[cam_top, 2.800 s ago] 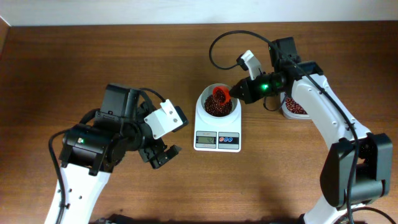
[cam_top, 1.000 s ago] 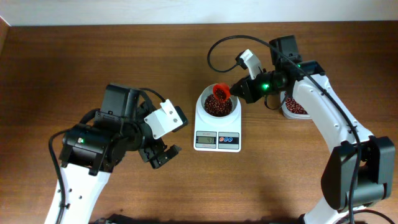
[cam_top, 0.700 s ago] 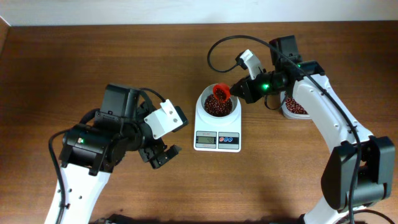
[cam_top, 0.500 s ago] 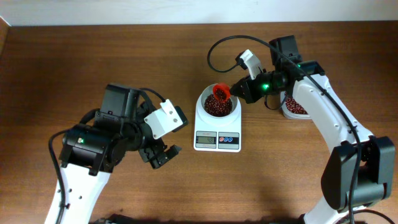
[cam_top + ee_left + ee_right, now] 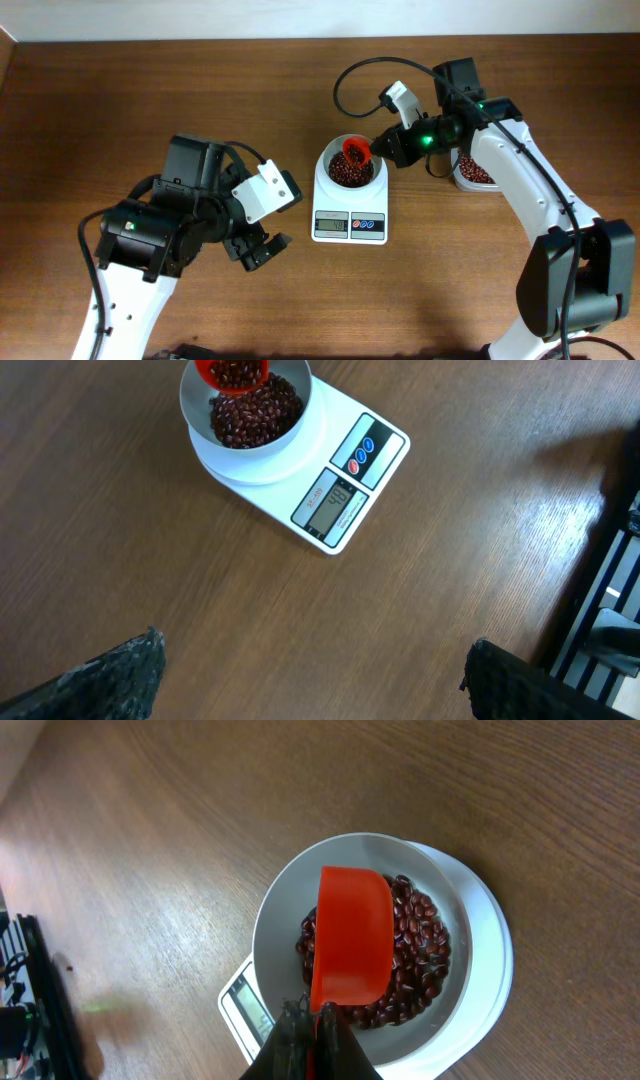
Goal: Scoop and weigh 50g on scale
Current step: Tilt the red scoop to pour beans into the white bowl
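My right jaws [image 5: 312, 1025] are clamped tight on the thin handle of the scoop [image 5: 350, 935]. It is smooth orange-red plastic with a rounded end, and it hangs over the far side of the bowl [image 5: 285, 910]. The left wrist view shows beans [image 5: 255, 415] lying in the scoop as well.

The bowl is round, white and glossy, and sits on the far end of the scale [image 5: 350, 226]. The scale is a flat white plastic slab with rounded corners. At its near end are a grey display and three round buttons, two blue and one red. The beans are small, shiny and dark red-brown, heaped loosely across the bottom of the bowl. The scale stands mid-desk [image 5: 150, 90] on brown wood grain.

A tub [image 5: 472, 172] of more beans sits to the right, partly under my right arm.

My left jaws [image 5: 310, 660] stand wide apart and empty, over bare wood near and left of the scale.

Against the earlier overhead views, almost nothing has changed. The left arm is in the same place. The scoop has shifted only slightly over the bowl.
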Tool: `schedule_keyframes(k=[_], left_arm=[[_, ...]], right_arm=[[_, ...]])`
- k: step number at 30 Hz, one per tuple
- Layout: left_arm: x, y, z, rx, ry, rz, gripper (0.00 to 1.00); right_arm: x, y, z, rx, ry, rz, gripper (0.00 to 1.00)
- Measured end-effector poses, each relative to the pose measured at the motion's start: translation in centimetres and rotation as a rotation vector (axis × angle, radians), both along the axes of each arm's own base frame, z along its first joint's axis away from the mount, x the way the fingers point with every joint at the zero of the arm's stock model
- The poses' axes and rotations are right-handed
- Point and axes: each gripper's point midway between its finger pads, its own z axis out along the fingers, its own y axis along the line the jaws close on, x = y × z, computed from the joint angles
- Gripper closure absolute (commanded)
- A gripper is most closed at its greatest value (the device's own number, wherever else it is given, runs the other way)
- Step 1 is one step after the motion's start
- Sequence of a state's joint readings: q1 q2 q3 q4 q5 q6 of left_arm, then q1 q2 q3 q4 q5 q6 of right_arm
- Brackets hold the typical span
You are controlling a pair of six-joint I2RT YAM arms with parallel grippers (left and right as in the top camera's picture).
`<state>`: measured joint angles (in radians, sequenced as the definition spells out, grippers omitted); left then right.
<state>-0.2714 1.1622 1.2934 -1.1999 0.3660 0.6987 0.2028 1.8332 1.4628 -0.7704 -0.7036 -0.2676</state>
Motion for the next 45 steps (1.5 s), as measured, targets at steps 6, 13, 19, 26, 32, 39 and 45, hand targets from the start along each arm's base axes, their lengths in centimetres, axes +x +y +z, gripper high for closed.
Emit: schedule_keyframes(k=[6, 13, 19, 26, 32, 39, 45], left_arm=[[0.0, 0.0, 0.0, 0.0, 0.0, 0.0, 0.01], [0.0, 0.0, 0.0, 0.0, 0.0, 0.0, 0.01], [0.0, 0.0, 0.0, 0.0, 0.0, 0.0, 0.01], [0.0, 0.0, 0.0, 0.0, 0.0, 0.0, 0.01], [0.0, 0.0, 0.0, 0.0, 0.0, 0.0, 0.01], [0.0, 0.0, 0.0, 0.0, 0.0, 0.0, 0.01], [0.0, 0.0, 0.0, 0.0, 0.0, 0.0, 0.01]], right_arm=[[-0.3, 0.5, 0.4, 0.036, 0.012, 0.012, 0.96], [0.2, -0.3, -0.3, -0.024, -0.003, -0.014, 0.96], [0.0, 0.2, 0.2, 0.007, -0.017, 0.021, 0.96], [-0.5, 1.3, 1.2, 0.086, -0.031, 0.075, 0.96], [0.0, 0.2, 0.1, -0.003, -0.041, 0.042, 0.96], [0.2, -0.3, -0.2, -0.034, -0.043, 0.028, 0.96], [0.2, -0.3, -0.3, -0.038, -0.044, 0.026, 0.96]])
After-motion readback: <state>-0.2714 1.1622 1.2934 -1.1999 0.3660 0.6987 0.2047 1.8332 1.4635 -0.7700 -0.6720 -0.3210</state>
